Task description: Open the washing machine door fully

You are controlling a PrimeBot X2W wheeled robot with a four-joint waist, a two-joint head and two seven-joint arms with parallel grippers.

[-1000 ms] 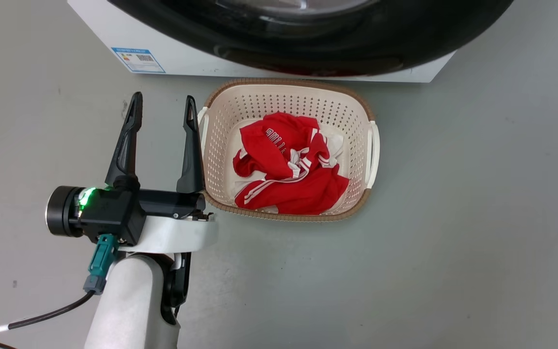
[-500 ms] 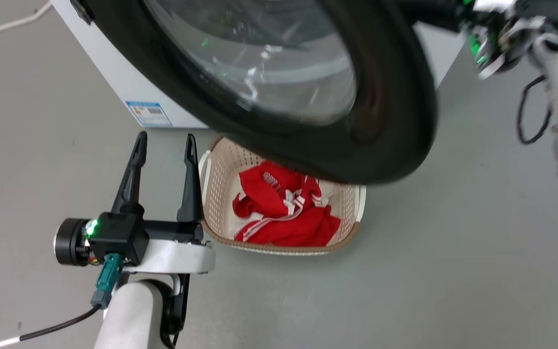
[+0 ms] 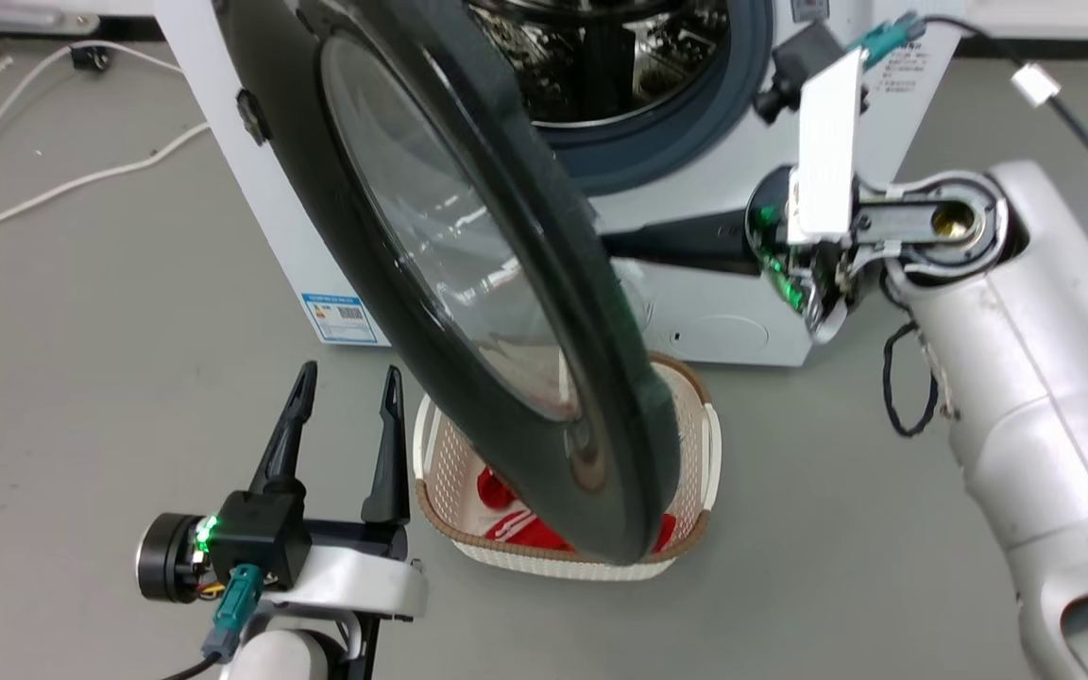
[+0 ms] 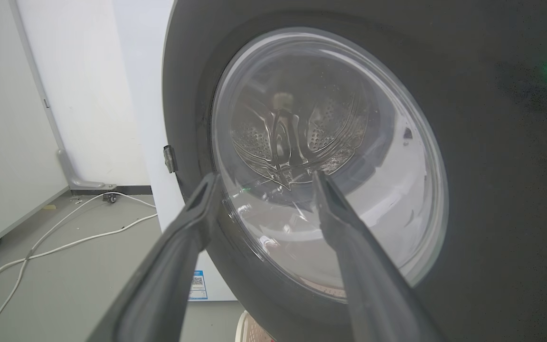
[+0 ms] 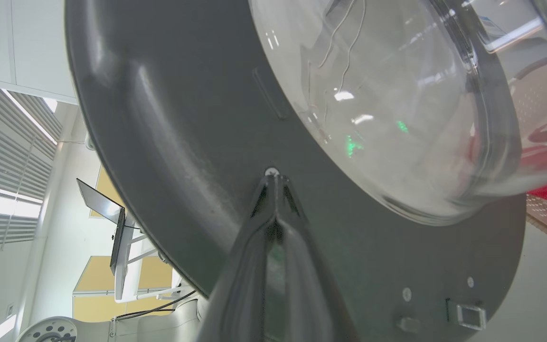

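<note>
Pressing on the inner rim of the large round glossy black washing machine door, the right gripper is pushing with fingers together; the left gripper is idling, spread.

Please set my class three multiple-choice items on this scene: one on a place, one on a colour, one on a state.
1. Where does the laundry basket stand?
A. On the floor before the washing machine
B. On a table
C. On top of the machine

2. What colour is the garment in the basket?
A. Blue
B. Red
C. Green

3. How is the left gripper?
A. Shut on the door
B. Shut on the garment
C. Open, holding nothing

Answers:
1 A: it sits on the grey floor, partly beneath the open washing machine door.
2 B: red cloth with white stripes shows inside it.
3 C: its fingers stand apart with nothing between them.
</note>
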